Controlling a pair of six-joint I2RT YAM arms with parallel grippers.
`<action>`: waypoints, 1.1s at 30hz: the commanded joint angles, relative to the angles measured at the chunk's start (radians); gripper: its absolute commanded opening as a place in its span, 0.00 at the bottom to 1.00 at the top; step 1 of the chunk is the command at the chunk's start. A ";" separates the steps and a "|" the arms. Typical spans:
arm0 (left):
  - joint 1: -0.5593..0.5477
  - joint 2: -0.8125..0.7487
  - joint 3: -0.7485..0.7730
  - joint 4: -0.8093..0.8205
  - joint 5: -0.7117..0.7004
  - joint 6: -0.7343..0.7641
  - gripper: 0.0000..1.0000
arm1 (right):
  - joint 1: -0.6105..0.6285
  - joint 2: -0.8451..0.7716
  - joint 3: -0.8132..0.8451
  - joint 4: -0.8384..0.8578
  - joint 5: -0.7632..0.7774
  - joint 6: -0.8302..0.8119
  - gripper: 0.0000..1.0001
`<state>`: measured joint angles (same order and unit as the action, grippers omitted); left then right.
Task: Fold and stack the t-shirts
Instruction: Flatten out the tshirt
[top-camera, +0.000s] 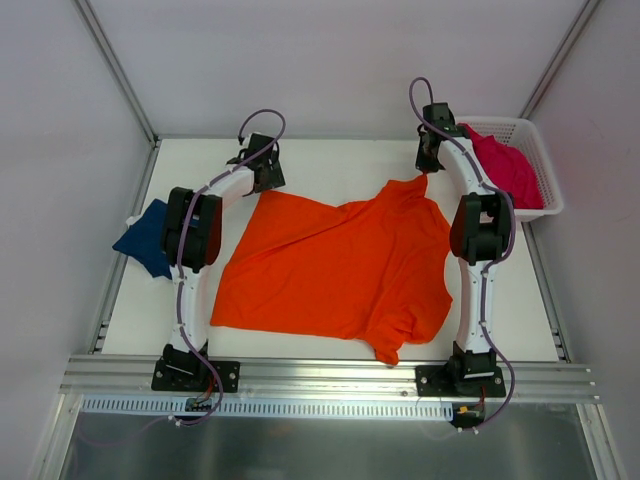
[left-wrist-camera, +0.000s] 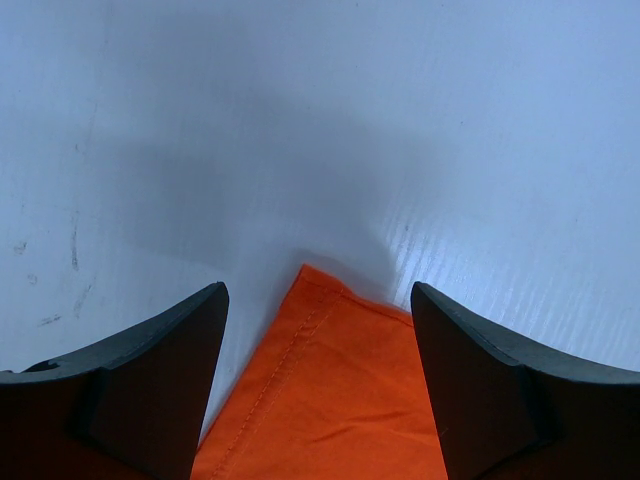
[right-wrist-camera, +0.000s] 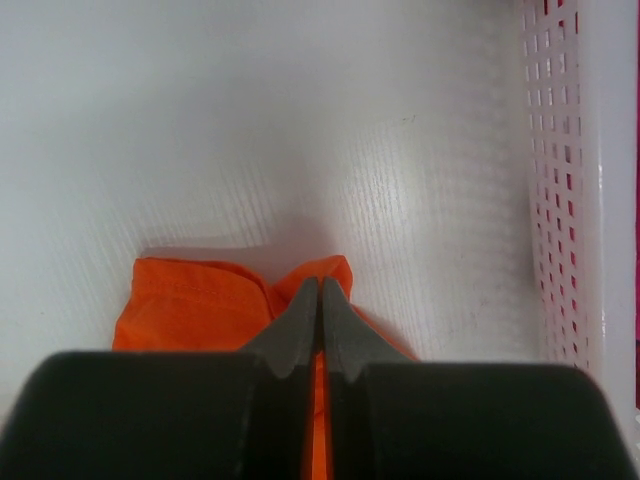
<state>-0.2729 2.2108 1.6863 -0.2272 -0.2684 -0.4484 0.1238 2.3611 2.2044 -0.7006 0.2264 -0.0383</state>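
Orange t-shirt (top-camera: 330, 265), flattening step: right gripper (right-wrist-camera: 320, 288) clamps its far edge (a shoulder, perhaps); left gripper (left-wrist-camera: 318, 292), jaws apart, should pinch the corner.

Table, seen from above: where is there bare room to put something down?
Bare table lies along the far edge between the left end effector and the right end effector, in the near left corner this side of the navy t-shirt, and right of the right arm, nearer than the basket. The orange t-shirt crowds the middle.
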 joint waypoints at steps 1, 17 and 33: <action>0.006 -0.002 0.013 -0.009 0.017 0.017 0.74 | -0.003 -0.076 -0.008 0.007 -0.010 0.008 0.01; 0.008 0.020 0.024 -0.066 0.046 -0.021 0.65 | -0.001 -0.088 -0.051 0.015 -0.007 0.012 0.01; 0.026 0.046 0.069 -0.150 0.015 -0.056 0.15 | -0.001 -0.097 -0.081 0.021 -0.001 0.021 0.00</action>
<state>-0.2604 2.2395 1.7218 -0.3344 -0.2306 -0.4873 0.1238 2.3516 2.1254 -0.6849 0.2234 -0.0299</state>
